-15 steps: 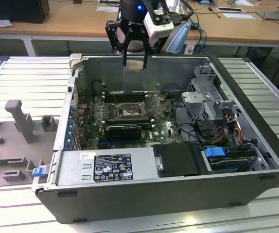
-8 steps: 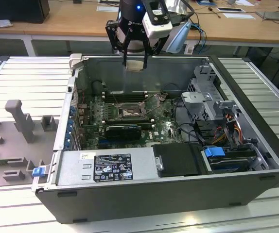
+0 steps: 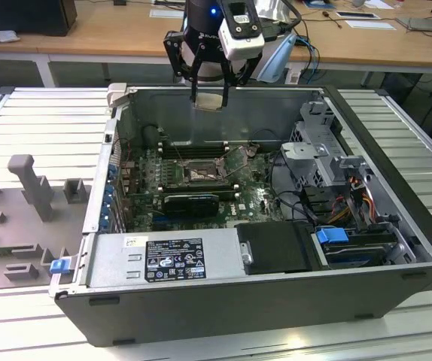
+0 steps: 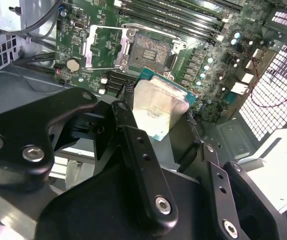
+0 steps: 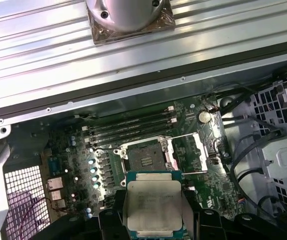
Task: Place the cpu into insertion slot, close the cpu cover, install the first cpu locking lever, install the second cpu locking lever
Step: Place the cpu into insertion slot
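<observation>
You're on the first step: the chip is in hand but not yet in its socket. The gripper (image 3: 209, 98) hangs above the open computer case (image 3: 201, 308), and its fingers (image 4: 133, 140) are clamped on the cpu (image 5: 152, 205), gripping it by two opposite edges. The pale metal face shows between the fingers in both wrist views.

The insertion slot (image 5: 144, 157) lies on the board below and ahead of the fingertips, well apart from them, with its contact field bare. The cpu cover (image 5: 191, 150) is swung open to one side of the slot, so nothing lies between the chip and the contacts.

By my reading, seating the chip calls for three things:
- **Alignment:** bring the fingers squarely over the slot and turn the chip's edges parallel to the frame.
- **Descent:** keep the chip flat and level on the way down, because a tilted corner could catch the frame or the contacts.
- **Clearance:** watch the fingers against the raised cover.
</observation>
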Controlling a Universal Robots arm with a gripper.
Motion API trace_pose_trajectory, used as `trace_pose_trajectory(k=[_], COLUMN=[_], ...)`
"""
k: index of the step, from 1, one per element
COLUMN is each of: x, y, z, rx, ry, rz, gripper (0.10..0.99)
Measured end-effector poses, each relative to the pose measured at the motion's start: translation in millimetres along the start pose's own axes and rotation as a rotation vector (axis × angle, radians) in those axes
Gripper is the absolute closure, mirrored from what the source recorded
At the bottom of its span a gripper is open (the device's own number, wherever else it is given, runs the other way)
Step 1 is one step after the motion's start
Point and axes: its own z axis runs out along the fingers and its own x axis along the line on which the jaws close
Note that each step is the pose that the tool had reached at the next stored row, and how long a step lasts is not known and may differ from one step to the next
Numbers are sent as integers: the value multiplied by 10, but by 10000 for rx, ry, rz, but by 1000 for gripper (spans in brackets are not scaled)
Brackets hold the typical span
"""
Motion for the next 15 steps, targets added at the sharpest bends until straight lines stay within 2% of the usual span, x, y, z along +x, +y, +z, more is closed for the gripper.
trace_pose_trajectory(k=[15], x=[1], y=[0], z=[0], rx=[-9], ry=[-42], rz=[464], gripper=[561])
